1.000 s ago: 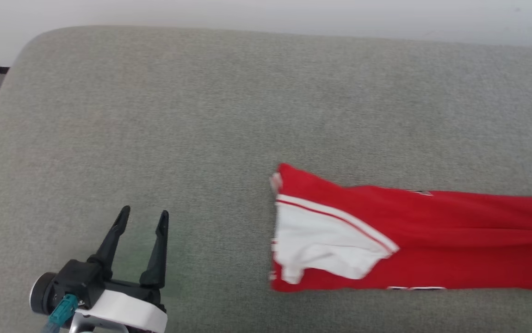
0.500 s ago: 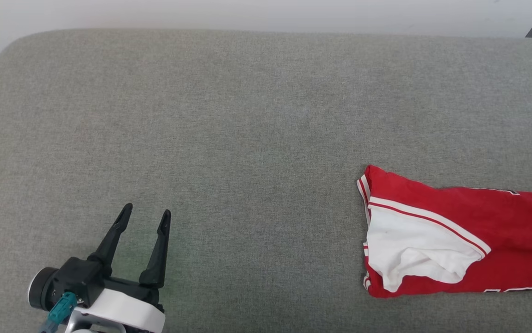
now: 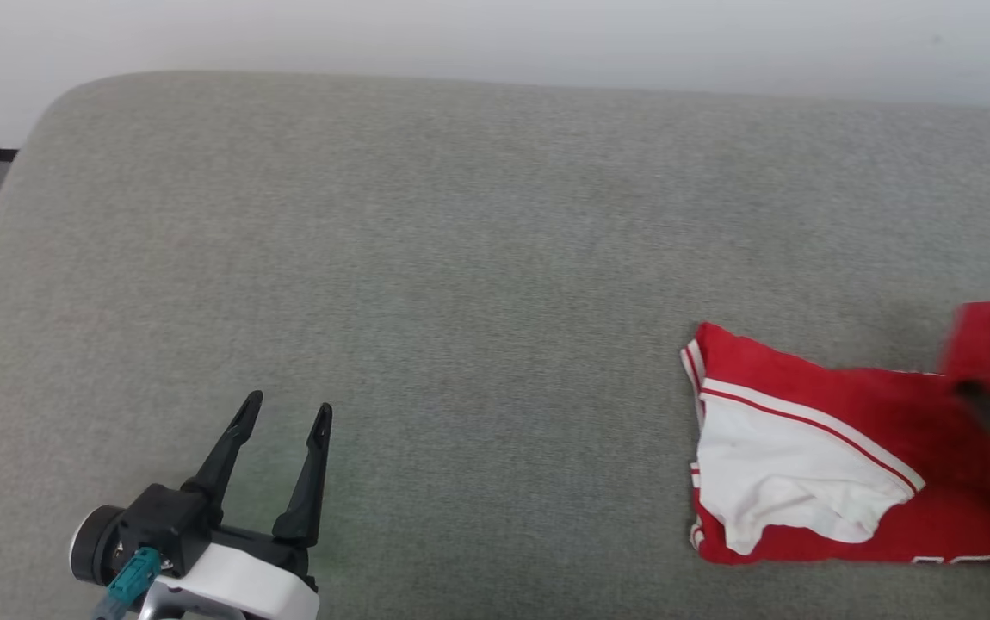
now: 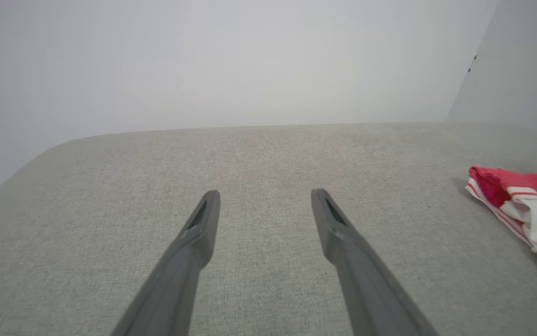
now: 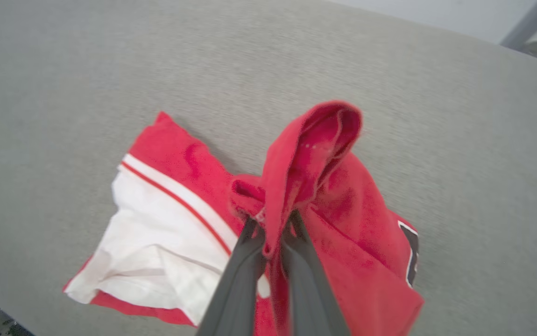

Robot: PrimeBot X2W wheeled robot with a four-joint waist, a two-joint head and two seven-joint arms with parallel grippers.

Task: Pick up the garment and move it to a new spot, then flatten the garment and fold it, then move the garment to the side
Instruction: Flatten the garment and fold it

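Within tightly closed right hand (image 5: 272,219), garment (image 5: 329,196)

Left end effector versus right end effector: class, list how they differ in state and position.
The left end effector is open and holds nothing; the right end effector is shut on a fold of the garment. The left is over bare grey cushion, the right over the garment. Both have two long dark fingers.

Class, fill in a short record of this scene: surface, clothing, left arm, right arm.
surface: grey cushion
clothing: red shirt with a white sleeve, lying bunched toward the right of the head view
left arm: left gripper open, empty, apart from the shirt
right arm: right gripper shut on a raised fold of the shirt
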